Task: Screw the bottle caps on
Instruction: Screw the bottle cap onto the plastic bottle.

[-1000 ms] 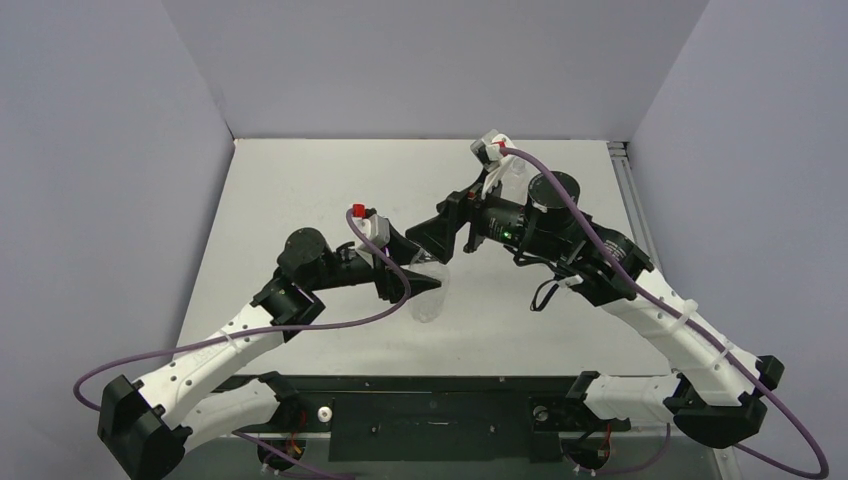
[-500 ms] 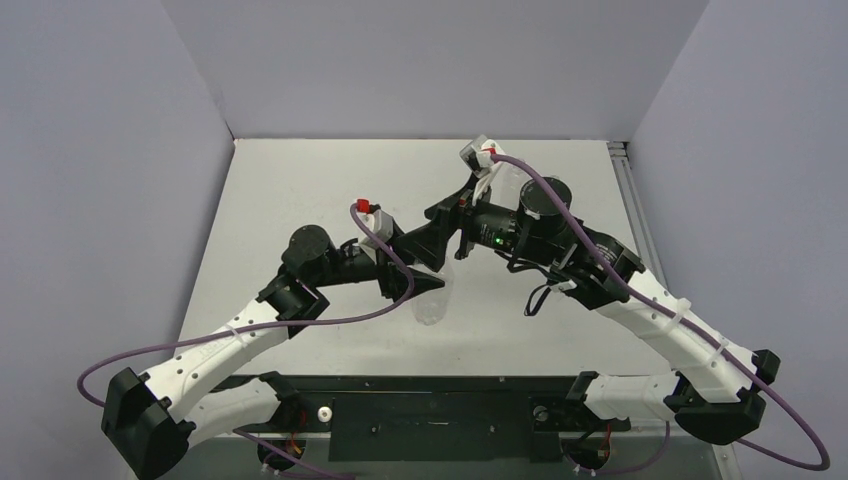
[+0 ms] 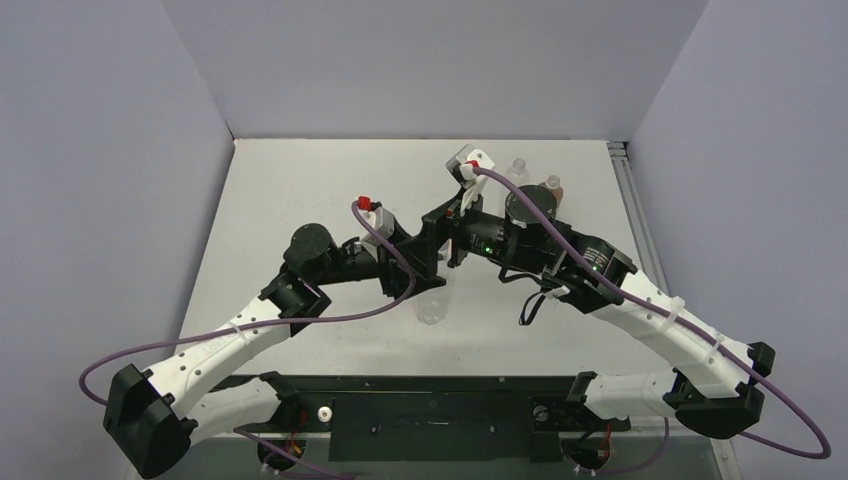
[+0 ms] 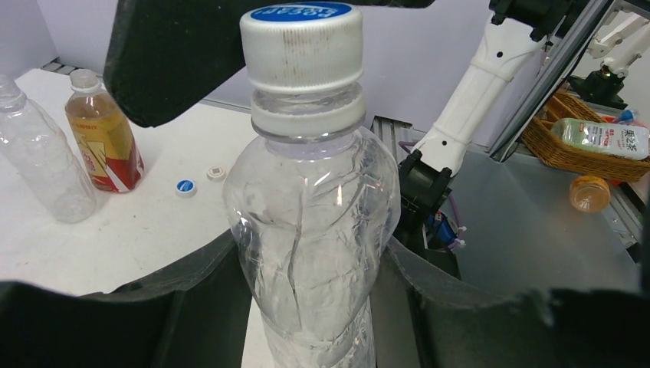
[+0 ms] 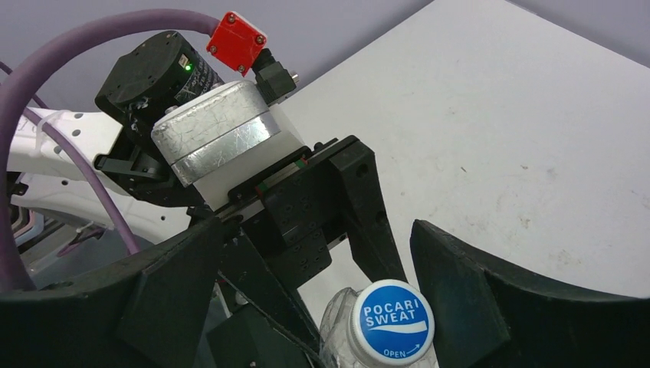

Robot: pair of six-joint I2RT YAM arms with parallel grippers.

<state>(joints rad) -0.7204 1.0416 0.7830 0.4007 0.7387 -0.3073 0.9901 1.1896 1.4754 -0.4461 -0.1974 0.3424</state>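
The left jaws are clamped on the belly of a clear capped bottle (image 4: 314, 230) and hold it upright. Its white cap with a blue top (image 4: 301, 46) stands well above the grip. The right jaws are spread wide, one on each side of that cap, and a gap shows on one side only (the right wrist view looks straight down on the printed top). In the left wrist view, an empty clear bottle (image 4: 38, 169) and an amber bottle (image 4: 103, 142) stand on the worktop (image 4: 146, 230), well to the left of the capped bottle. Between the amber bottle and the capped one lie two loose caps, a blue cap (image 4: 185, 186) and a white cap (image 4: 217, 173), just beside each other.

Compared with a second ago, the right wrist has swung nearer the capped bottle. This uncovers the two standing bottles in the top view. The capped bottle itself has kept its place.
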